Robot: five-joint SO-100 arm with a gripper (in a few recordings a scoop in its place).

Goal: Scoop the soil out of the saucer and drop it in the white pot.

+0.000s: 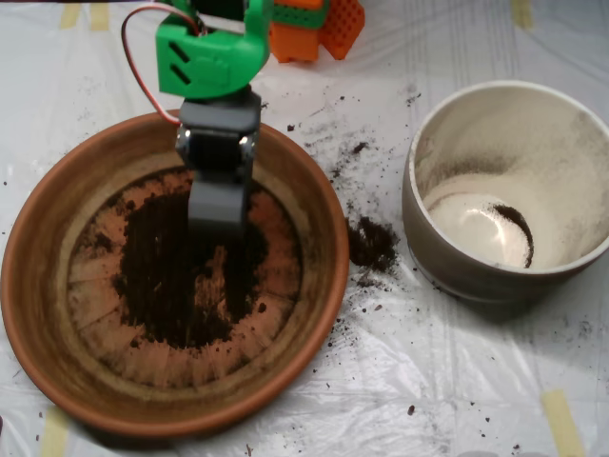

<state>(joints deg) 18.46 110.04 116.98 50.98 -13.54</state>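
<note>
Pincer [217, 205] points down-frame into soil [181, 276] in saucer [38, 286], long axis vertical; open/closed unclear.

**A sheeted table with two vessels and spilled soil**

The table [495, 381] is covered by a creased, shiny, translucent white plastic sheet, held by strips of yellowish tape [563, 424] at the lower right, the lower left and along the top edge. The saucer [38, 286] sits on the sheet at the left and centre of the frame, the white pot [447, 271] at the right, the two standing apart. Between them lies a small clump of spilled soil [372, 244], with fine specks scattered above it and thinly elsewhere. At the top centre an orange block [328, 29], possibly the arm's base, appears to rest on the sheet.
</note>
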